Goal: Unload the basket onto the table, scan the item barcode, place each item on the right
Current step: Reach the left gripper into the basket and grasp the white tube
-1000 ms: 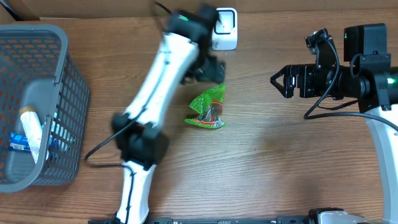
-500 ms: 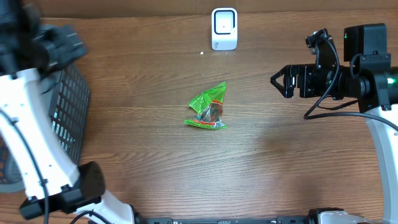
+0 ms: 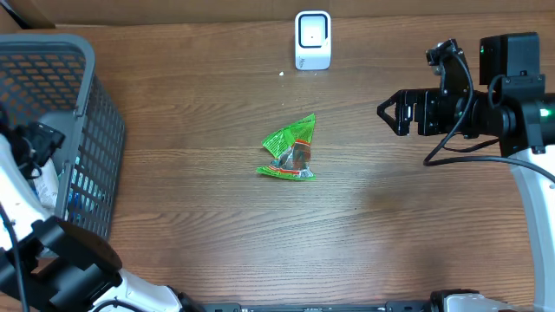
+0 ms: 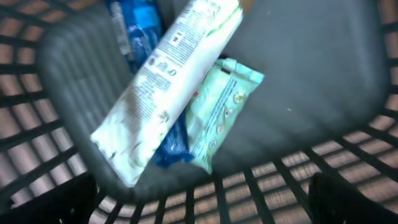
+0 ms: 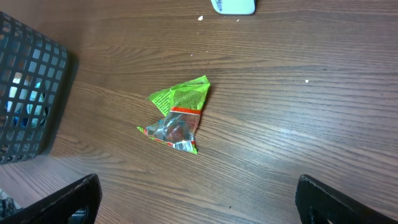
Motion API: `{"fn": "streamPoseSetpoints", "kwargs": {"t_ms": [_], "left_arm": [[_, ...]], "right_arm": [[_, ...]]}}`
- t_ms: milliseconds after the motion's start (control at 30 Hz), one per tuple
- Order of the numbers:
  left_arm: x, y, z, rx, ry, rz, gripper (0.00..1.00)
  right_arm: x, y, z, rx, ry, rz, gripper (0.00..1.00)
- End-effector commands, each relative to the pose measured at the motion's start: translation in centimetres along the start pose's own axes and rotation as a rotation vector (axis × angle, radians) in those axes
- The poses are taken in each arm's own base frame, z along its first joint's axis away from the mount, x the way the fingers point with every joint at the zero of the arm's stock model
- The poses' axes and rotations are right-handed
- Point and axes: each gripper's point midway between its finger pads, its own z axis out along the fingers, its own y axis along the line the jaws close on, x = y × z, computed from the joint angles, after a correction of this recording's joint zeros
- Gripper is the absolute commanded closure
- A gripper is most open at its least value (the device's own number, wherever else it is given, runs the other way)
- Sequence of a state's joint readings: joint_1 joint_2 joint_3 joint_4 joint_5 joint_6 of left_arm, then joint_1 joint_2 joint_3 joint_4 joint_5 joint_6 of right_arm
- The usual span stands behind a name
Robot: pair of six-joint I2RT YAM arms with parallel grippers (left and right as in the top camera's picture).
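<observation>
A crumpled green snack packet (image 3: 290,149) lies alone mid-table, also in the right wrist view (image 5: 177,115). The white barcode scanner (image 3: 312,39) stands at the far edge. My left gripper (image 4: 205,208) hangs open over the inside of the grey basket (image 3: 52,42), nothing between its fingers. Below it lie a white tube (image 4: 168,81), a mint-green pack (image 4: 221,112) and a blue packet (image 4: 134,18). My right gripper (image 3: 392,117) hovers open at the right, well clear of the green packet, its jaws wide and empty (image 5: 199,205).
The basket's grid wall (image 5: 31,93) takes up the table's left side. The left arm's base (image 3: 69,269) sits at the near left corner. Bare wooden tabletop (image 3: 373,217) lies between the packet and the right arm.
My left arm has swung away from the scanner and green packet, across to the left, and now hangs over the basket. The packet stays on the table. The right arm has not moved.
</observation>
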State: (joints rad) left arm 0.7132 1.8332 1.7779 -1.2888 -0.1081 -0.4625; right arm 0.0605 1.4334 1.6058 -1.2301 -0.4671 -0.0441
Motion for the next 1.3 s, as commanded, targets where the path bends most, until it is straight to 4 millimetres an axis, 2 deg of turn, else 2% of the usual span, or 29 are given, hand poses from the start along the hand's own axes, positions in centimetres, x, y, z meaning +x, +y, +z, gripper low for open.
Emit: {"fn": "streamPoseSetpoints", "kwargs": {"t_ms": [0, 133, 233, 433, 533, 700, 900, 1267], "left_arm": [[0.9, 0.3, 3.0, -0.028, 0.005, -0.001, 0.00], [0.2, 0.7, 5.7, -0.047, -0.052, 0.004, 0.00], [-0.6, 0.1, 6.9, -0.028, -0.096, 0.085, 0.00], [-1.9, -0.6, 8.1, -0.010, -0.175, 0.251, 0.00], [-2.3, -0.6, 8.2, -0.018, -0.195, 0.260, 0.00], [-2.9, -0.3, 9.0, -0.046, -0.227, 0.261, 0.06], [-2.4, -0.1, 11.0, -0.062, -0.210, 0.280, 0.16], [-1.8, 1.4, 13.9, -0.099, -0.140, 0.255, 0.24]], "right_arm": [[-0.7, 0.4, -0.3, -0.008, -0.017, -0.010, 0.00], [-0.6, 0.2, 0.1, -0.008, -0.007, -0.005, 0.00], [-0.6, 0.0, 0.5, -0.008, 0.003, 0.001, 0.00], [-0.4, -0.4, 1.3, -0.007, 0.030, 0.015, 0.00], [-0.4, -0.4, 1.3, -0.006, 0.032, 0.016, 0.00], [-0.3, -0.4, 1.3, -0.007, 0.033, 0.017, 0.00], [-0.3, -0.4, 1.3, -0.007, 0.036, 0.018, 0.00], [-0.2, -0.4, 1.3, -0.007, 0.039, 0.020, 0.00]]}}
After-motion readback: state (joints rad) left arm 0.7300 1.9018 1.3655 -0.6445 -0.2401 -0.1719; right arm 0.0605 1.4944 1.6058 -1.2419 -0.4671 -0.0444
